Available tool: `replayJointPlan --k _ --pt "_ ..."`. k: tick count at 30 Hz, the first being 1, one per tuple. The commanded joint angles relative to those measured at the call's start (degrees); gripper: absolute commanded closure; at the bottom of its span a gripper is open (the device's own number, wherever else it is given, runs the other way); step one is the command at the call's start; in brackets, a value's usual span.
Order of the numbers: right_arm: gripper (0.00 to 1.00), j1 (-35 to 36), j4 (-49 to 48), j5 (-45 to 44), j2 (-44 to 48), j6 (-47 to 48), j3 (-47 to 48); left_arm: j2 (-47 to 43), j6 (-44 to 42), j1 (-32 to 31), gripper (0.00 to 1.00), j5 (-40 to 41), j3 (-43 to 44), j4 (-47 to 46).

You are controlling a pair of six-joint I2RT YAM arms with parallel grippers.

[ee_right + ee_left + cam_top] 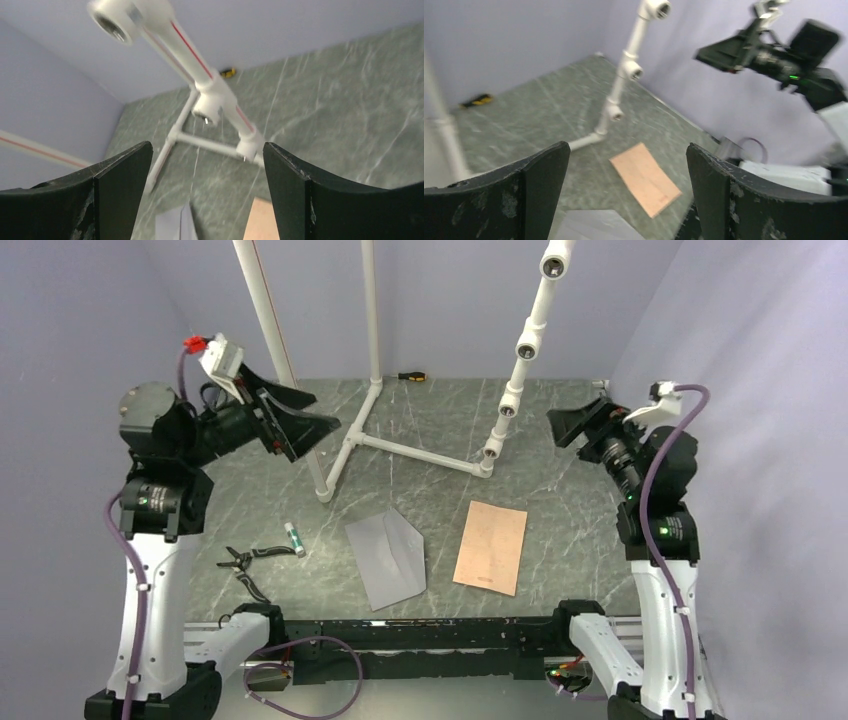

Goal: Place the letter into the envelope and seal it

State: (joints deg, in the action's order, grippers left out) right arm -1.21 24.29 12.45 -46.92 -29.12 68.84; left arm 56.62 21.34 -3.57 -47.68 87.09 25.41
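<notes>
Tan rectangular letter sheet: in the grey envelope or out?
Out. The flat tan rectangular letter lies fully exposed on the table, beside the pale grey paper envelope, with a gap between them.

The top view is bright and even, lit by soft, diffuse light. Shadows on the dark green marbled tabletop (560, 440) are faint and soft-edged. There is gentle shading across the folds of the pale grey paper envelope (388, 558), and the flat tan rectangular card sheet (490, 547) looks evenly lit. The white plastic pipe frame (520, 350) verges on glare at the top centre of the frame. Focus is sharp throughout this view.

The left wrist view is smeared by motion blur, worst at upper right. Its black fingers (539, 192) along the bottom edge are crisper. The right wrist view is likewise soft, with the pipes streaked at upper left and its black fingers (287, 190) clearer.
</notes>
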Motion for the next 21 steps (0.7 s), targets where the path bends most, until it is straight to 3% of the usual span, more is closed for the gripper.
replayJointPlan --k 1,3,6,9,11,15,21 --pt "0.16 -0.19 1.04 7.89 2.17 -4.67 -7.48 0.23 10.86 -3.83 0.07 -11.37 -6.87 -12.04" --pt "0.16 -0.15 2.26 9.79 3.27 -5.39 -11.07 1.06 7.19 -8.53 0.07 -9.14 -8.3 -8.32" --pt "0.16 -0.09 4.9 10.81 4.12 -5.38 -15.14 3.81 -3.09 -16.12 0.08 1.44 -6.47 5.78" --pt "0.16 0.34 4.56 12.78 5.07 -5.66 -20.67 7.03 -6.9 -22.36 0.16 11.28 -7.08 10.58" --pt "0.15 0.84 3.31 12.82 6.4 -6.69 -25.35 7.4 -6.54 -26.0 0.19 17.61 -10.67 9.62" --pt "0.14 5.78 2.22 10.18 8.28 -8.54 -30.65 7.53 -2.2 -31.5 0.07 27.95 -18.3 5.48" --pt "0.07 20.64 1.31 2.02 3.39 -11.81 -33.11 11.18 3.79 -37.12 0.07 35.32 -27.42 4.66"
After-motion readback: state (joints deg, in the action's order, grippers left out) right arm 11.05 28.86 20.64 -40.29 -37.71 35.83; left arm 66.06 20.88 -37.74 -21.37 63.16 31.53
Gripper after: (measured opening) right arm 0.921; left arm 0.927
